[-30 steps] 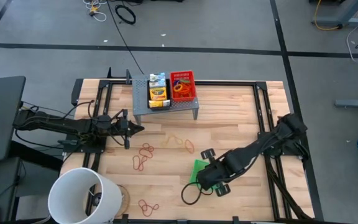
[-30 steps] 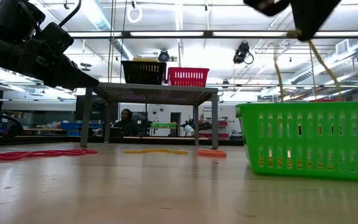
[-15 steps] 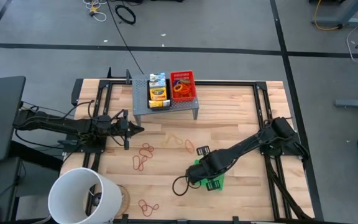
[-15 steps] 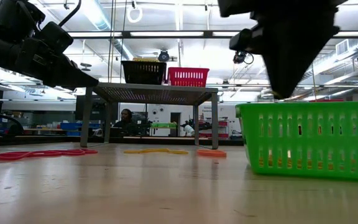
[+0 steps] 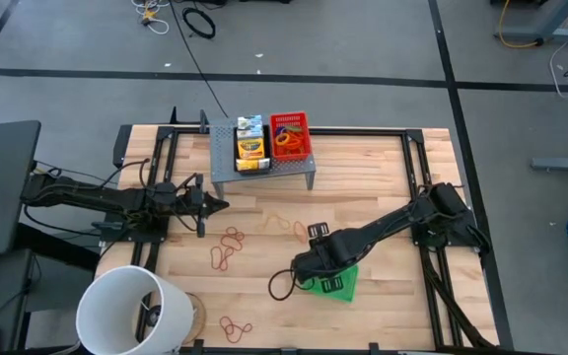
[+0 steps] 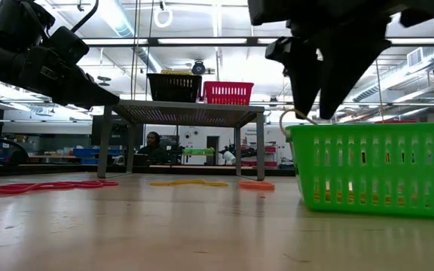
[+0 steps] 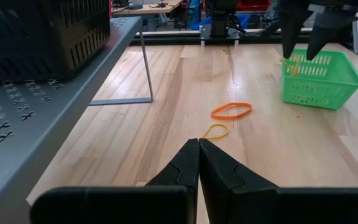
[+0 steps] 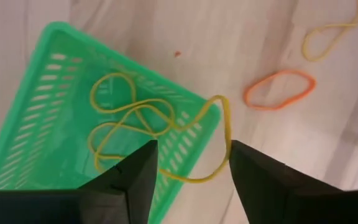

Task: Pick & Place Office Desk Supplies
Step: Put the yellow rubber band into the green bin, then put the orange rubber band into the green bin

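A green mesh tray [image 5: 339, 285] [image 8: 55, 93] stands on the wooden table at the near right. A thin yellow rubber band [image 8: 129, 121] lies in it, with one loop [image 8: 224, 124] draped over a corner of the rim. My right gripper [image 8: 191, 180] [image 6: 316, 105] hangs open just above that corner, a finger on either side of the loop. My left gripper [image 7: 199, 142] [image 5: 223, 205] is shut and holds nothing, above the table's left part beside the grey riser [image 5: 264, 170].
Loose rubber bands lie mid-table [image 5: 233, 237] [image 5: 300, 231] and near the front edge [image 5: 235, 327]. The riser carries a black tray with a crayon box [image 5: 250, 148] and a red tray [image 5: 290, 135]. A white bucket [image 5: 131, 311] stands at the near left corner.
My right gripper has come down and toward the table's left, over the green tray, and has opened. The yellow rubber band that hung from it has dropped into the tray, with one loop left over the rim. The tray has stayed in place.
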`<state>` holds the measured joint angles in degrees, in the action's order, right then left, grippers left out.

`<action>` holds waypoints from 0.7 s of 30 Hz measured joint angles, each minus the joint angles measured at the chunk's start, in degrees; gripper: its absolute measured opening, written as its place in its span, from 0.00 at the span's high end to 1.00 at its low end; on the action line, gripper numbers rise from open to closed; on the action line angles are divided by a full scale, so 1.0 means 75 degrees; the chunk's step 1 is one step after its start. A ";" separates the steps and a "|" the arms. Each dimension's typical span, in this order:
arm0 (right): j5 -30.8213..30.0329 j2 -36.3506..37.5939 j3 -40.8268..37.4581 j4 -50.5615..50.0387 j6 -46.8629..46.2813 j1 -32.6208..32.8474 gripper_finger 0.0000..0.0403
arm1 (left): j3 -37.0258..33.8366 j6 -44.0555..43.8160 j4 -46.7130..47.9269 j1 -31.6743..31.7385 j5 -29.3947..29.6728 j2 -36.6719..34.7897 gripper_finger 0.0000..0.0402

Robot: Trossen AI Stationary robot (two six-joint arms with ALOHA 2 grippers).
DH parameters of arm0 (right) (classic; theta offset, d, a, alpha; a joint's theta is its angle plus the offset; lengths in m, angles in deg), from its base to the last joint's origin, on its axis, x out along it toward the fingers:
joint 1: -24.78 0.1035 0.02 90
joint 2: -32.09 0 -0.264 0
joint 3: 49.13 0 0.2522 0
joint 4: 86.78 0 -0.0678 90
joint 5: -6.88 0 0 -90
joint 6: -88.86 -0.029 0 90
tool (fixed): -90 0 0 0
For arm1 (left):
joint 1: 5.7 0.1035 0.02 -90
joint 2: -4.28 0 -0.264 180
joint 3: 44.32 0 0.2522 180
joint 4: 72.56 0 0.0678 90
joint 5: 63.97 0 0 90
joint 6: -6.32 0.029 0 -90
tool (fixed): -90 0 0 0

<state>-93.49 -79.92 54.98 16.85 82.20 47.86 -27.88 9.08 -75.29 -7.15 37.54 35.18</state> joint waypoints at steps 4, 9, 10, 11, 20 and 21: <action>0.0119 -0.0002 0.0000 -0.0008 0.0064 0.0142 0.51 | -0.0001 0.0023 0.0000 0.0000 0.0003 -0.0001 0.97; 0.1310 0.0046 0.0000 -0.0058 -0.0275 0.0283 0.58 | -0.0001 0.0021 0.0000 0.0000 0.0002 0.0002 0.97; 0.1360 0.0047 0.0000 -0.0075 -0.0399 0.0308 0.59 | -0.0001 0.0015 0.0002 -0.0002 0.0000 0.0002 0.97; 0.1372 0.0047 0.0000 -0.0094 -0.0512 0.0318 0.60 | -0.0001 0.0011 0.0000 0.0000 0.0000 -0.0001 0.97; 0.0134 0.0020 0.0000 0.0025 -0.0522 0.0472 0.57 | -0.0001 0.0006 0.0001 0.0000 0.0001 0.0001 0.97; -0.0093 0.0000 0.0000 0.0123 -0.0408 0.0472 0.57 | -0.0001 0.0006 0.0001 0.0000 0.0002 0.0002 0.97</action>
<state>-94.19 -79.92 54.98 17.77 79.14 51.40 -27.88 9.13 -75.28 -7.15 37.55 35.19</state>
